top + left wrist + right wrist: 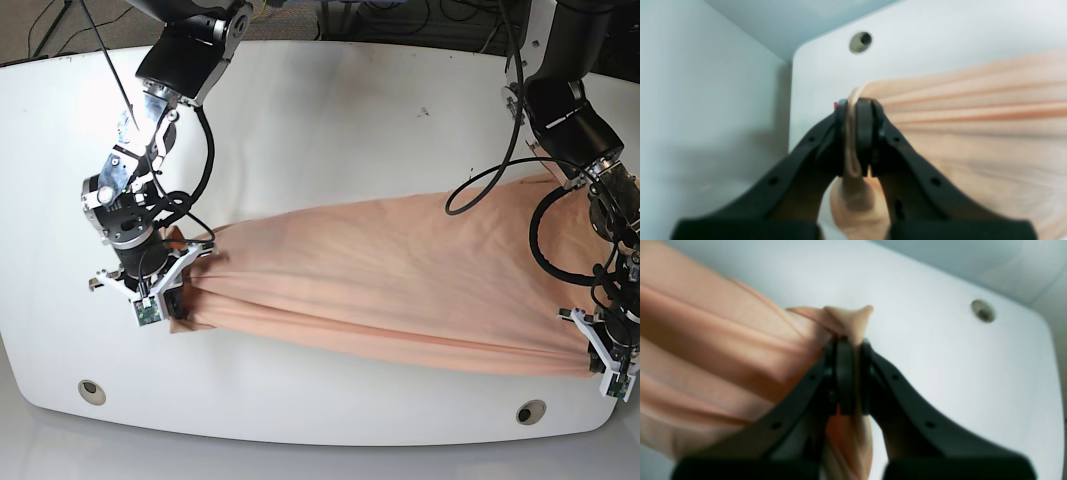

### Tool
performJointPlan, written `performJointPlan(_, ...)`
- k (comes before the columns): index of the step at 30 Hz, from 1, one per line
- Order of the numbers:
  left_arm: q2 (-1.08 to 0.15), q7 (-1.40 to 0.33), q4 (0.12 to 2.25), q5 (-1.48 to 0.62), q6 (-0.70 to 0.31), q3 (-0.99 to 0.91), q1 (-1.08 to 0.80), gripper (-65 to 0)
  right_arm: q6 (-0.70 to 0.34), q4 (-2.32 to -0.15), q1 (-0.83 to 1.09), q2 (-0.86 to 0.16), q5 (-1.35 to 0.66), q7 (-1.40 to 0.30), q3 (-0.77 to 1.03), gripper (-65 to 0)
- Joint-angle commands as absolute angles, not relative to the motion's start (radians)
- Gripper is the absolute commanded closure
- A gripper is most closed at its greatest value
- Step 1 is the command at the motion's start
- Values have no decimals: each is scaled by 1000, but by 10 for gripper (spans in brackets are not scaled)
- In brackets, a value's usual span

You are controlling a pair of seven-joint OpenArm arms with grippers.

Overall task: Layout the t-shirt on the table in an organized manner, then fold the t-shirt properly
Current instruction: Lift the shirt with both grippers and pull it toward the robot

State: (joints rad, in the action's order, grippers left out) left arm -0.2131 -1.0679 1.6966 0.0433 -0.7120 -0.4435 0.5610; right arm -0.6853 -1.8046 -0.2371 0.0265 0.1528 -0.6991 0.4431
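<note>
Shirt [380, 275] hung stretched between my two grippers above the table [330, 120], pulled into long folds running across its near half. I saw the left gripper [857, 133] clenched on one bunched end near a grommet hole [861, 42]. The right gripper [848, 373] was clamped on the other end, a tuft of cloth poking past its tips.

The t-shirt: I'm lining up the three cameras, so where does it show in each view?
Left wrist: the t-shirt fills the right half, its edge pinched in the left gripper.
Right wrist: it fills the left side, a corner pinched in the right gripper.
Base: it stretches across the table between both grippers.
Shared landmark: the table's round grommet holes.
</note>
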Motion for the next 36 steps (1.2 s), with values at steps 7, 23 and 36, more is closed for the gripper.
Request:
performJointPlan(7,-232,-1059,1713,61,-698,-443,730,0,-662,-1822,-409,-85,162,-753,326,0)
performJointPlan(23,-232,-1185,1690,62,-698,-443,1107,0,-667,-1727,-771,-237,163,-788,188,0)
performJointPlan(36,-242,-1125,1446,68,-698,-443,1377,0,-682,-1468,-1113,-338,157,-785,139,0)
